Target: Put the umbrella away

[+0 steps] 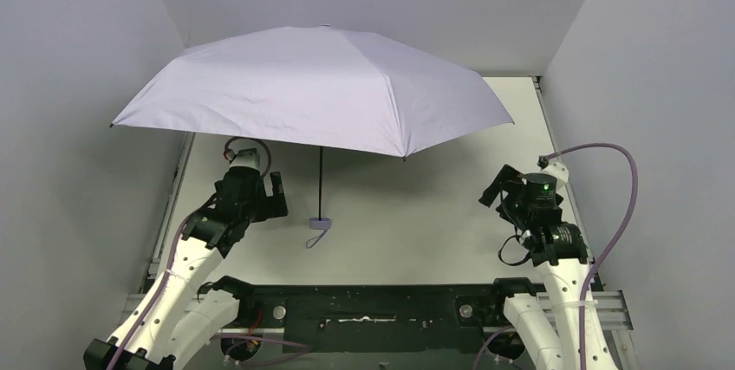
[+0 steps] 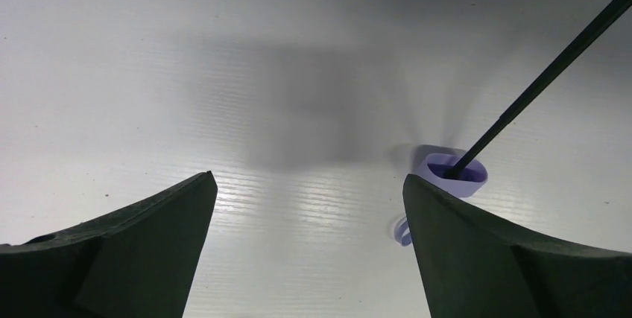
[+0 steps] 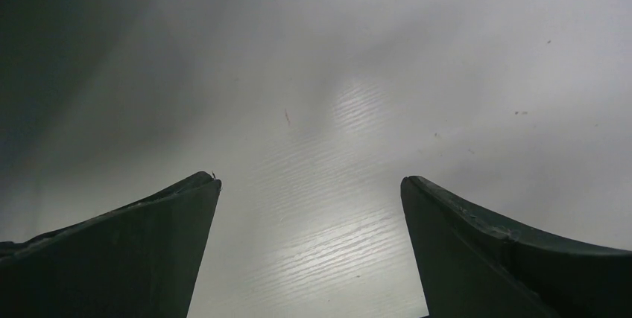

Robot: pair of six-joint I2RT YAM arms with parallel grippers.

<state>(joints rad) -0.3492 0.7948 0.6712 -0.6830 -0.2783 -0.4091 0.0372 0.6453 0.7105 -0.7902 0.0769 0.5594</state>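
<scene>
The umbrella (image 1: 316,84) stands open and upright on the white table, its pale lavender canopy spread wide. A thin black shaft (image 1: 321,181) runs down to the small lavender handle (image 1: 320,223), whose wrist loop lies on the table. In the left wrist view the handle (image 2: 456,173) and shaft (image 2: 551,72) show just beyond the right finger. My left gripper (image 1: 279,193) is open, a little left of the shaft, holding nothing. My right gripper (image 1: 496,188) is open at the right of the table, under the canopy's edge, with only bare table between its fingers (image 3: 477,251).
Grey walls close in the table (image 1: 416,214) on the left, back and right. The canopy overhangs much of the table's far half. Purple cables (image 1: 620,205) loop beside the right arm. A black mounting bar (image 1: 373,309) runs along the near edge.
</scene>
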